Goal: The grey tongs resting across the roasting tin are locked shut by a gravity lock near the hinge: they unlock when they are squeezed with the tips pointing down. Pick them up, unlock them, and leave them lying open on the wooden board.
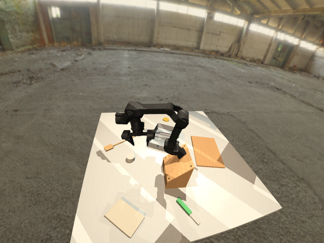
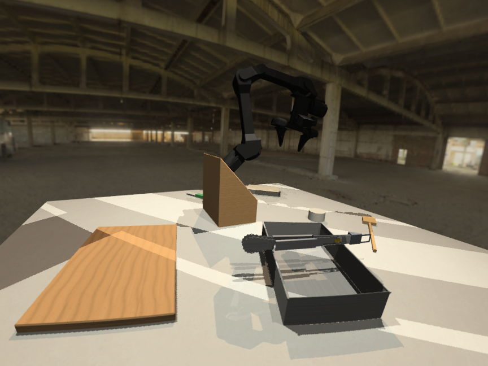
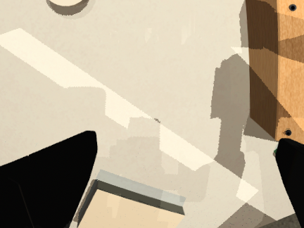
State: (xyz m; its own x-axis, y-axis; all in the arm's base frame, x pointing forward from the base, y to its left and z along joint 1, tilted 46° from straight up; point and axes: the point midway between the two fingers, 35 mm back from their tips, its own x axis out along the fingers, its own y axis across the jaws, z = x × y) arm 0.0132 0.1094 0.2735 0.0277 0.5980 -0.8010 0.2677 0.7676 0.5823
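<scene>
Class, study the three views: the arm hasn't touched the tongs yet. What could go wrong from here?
1. The tongs only bridge the tin's rims; a nudge from the open pincer could tip them inside.
2. The mallet lies by their hinge end and may get bumped.
3. The wedge stands near the path to the board.

My matt black gripper (image 2: pixel 292 139); grained wooden board (image 2: pixel 105 271); dark tin (image 2: pixel 335 305), glossy floor; grey metal-looking tongs (image 2: pixel 299 240)
</scene>
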